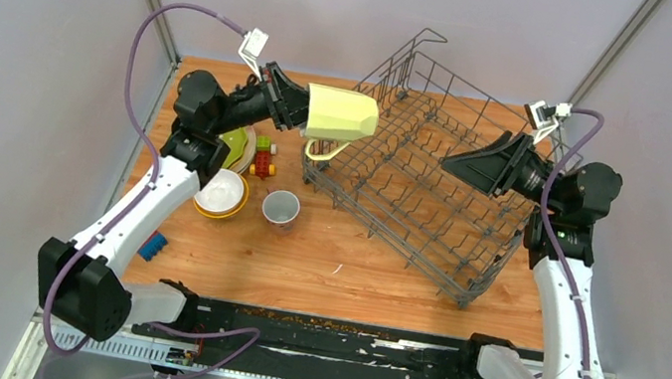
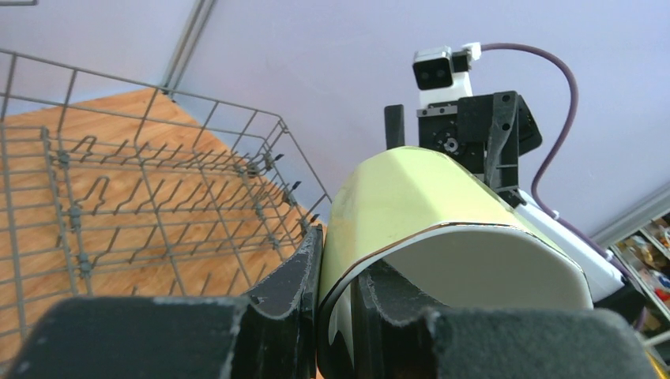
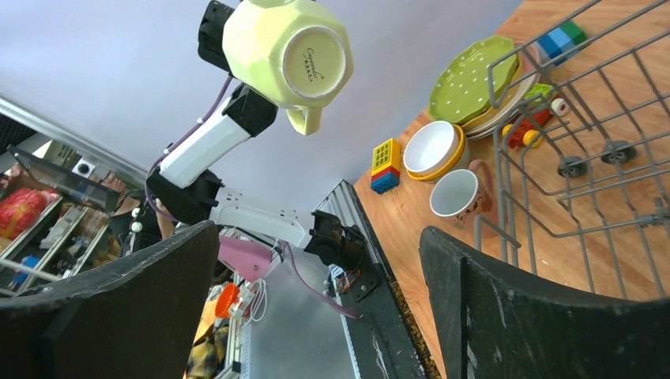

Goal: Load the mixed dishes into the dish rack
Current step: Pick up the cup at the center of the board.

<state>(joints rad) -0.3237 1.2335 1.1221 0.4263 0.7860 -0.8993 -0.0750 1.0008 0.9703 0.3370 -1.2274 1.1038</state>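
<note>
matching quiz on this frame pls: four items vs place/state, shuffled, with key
Column 1
1. green mug
2. pink mug
3. white bowl
4. right gripper

Column 2
A. nested in the yellow bowl
B. open, holding nothing, at the rack
C. upright on the table, near the rack
D. in the air on its side, rim pinched by the left gripper

Pairs: 1-D, 2-C, 3-A, 4-B
</note>
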